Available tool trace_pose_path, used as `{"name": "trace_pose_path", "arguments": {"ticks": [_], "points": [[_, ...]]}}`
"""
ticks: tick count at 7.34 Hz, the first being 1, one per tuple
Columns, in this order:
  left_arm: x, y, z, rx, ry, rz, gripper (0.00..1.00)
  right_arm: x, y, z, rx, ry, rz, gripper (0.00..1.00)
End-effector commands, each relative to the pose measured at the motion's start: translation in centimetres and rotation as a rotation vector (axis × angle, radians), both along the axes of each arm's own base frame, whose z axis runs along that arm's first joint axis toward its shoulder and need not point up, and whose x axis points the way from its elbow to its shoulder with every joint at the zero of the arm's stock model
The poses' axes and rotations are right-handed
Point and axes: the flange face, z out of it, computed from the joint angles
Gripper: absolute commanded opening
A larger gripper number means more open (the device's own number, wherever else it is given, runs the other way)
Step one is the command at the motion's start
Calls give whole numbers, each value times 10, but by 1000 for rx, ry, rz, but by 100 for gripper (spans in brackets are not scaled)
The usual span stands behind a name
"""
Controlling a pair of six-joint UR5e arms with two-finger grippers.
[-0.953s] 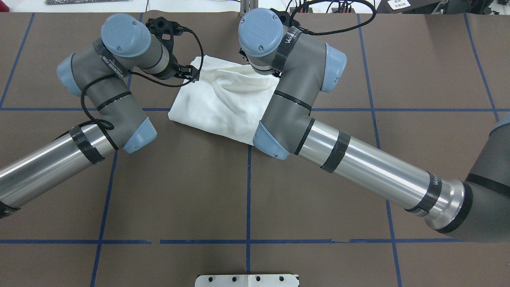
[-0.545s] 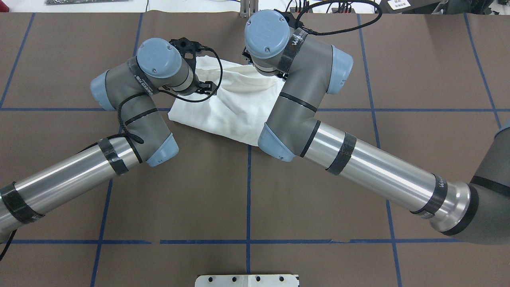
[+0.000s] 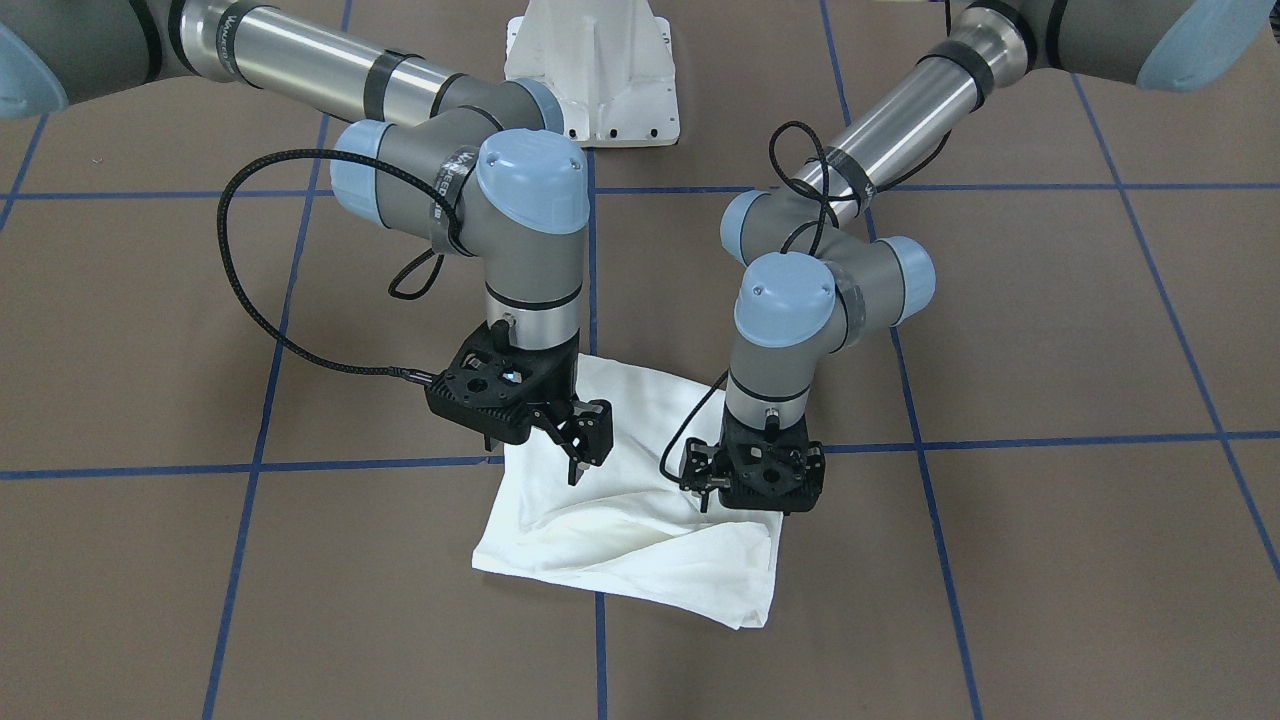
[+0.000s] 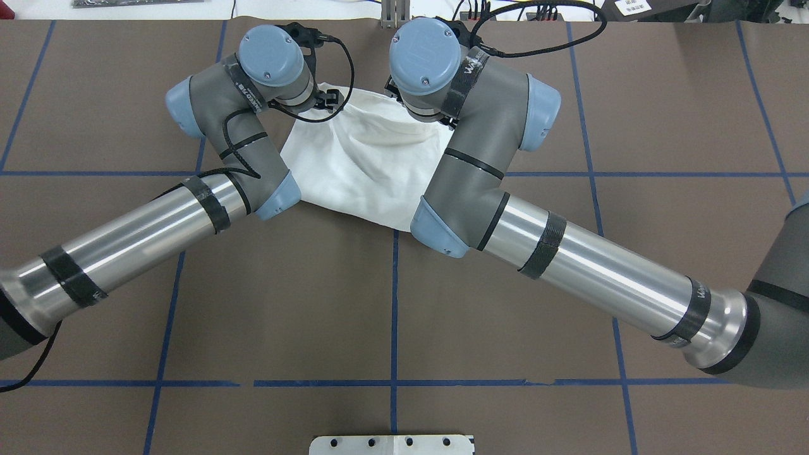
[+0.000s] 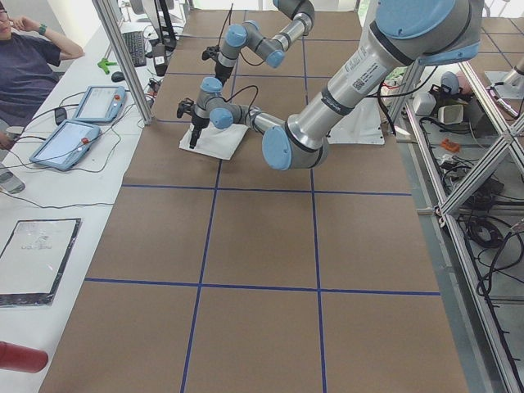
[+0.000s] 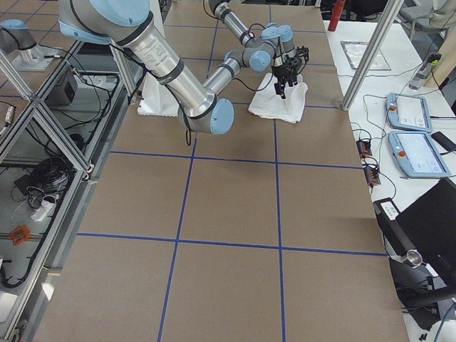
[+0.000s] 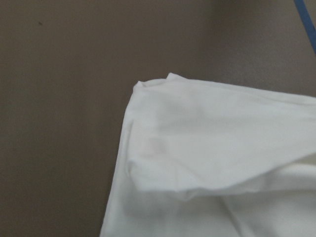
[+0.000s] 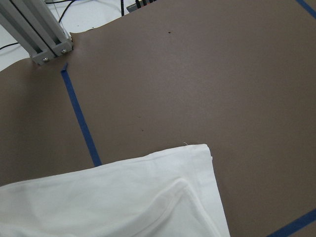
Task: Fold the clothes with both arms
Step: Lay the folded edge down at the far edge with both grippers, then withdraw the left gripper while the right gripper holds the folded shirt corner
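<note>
A white shirt (image 4: 366,164), folded to a rumpled rectangle, is laid on the brown tabletop (image 4: 392,303). It is close to the edge farthest from the robot, about midway between the left and right edges. A raised crease is seen across it, and no print is seen on the upturned side.

The left pincer (image 3: 755,495) is held low over the shirt's far left corner. Its fingers are apart. The right pincer (image 3: 585,450) is held well above the cloth near the far right corner. Its fingers are apart too. No cloth is seen lifted by either one.

The step in hand is judged to be the smoothing of the rumpled cloth with the open left pincer. To do it well:
- The fingers should be kept low on the cloth.
- The creases should be pushed out toward the edges.
- The cloth should not be bunched up anew.
- The shirt should be left flat, with its edges straight.

Counted: one shirt, two arms, the left arm (image 4: 126,246) and the right arm (image 4: 594,265), two pincers, one white pedestal (image 3: 590,70), one seated person (image 5: 24,65).
</note>
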Motion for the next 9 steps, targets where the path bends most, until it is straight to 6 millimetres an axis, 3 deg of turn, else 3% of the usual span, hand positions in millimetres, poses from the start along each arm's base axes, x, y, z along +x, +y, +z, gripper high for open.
{"name": "trace_pose_path", "arguments": {"ticks": [1, 2, 3, 4, 6, 8, 9], "points": [[-55, -64, -6, 27, 11, -142, 100, -4, 4, 13, -4, 12, 2, 100], [-89, -83, -5, 33, 24, -190, 100, -13, 12, 13, -1, 15, -2, 100], [-107, -87, -12, 101, -7, -133, 100, -22, 20, 9, 9, 16, 13, 100], [-118, -70, -7, 121, 26, -34, 100, -26, 19, 2, -6, -12, 50, 97], [-155, -24, 27, 186, 51, 68, 100, -51, -2, 4, -63, -64, 164, 87], [-160, -16, 31, 192, 57, 73, 100, -75, -22, 9, -159, -74, 295, 87], [-160, -15, 30, 195, 58, 72, 100, -82, -28, 25, -166, -65, 324, 87]]}}
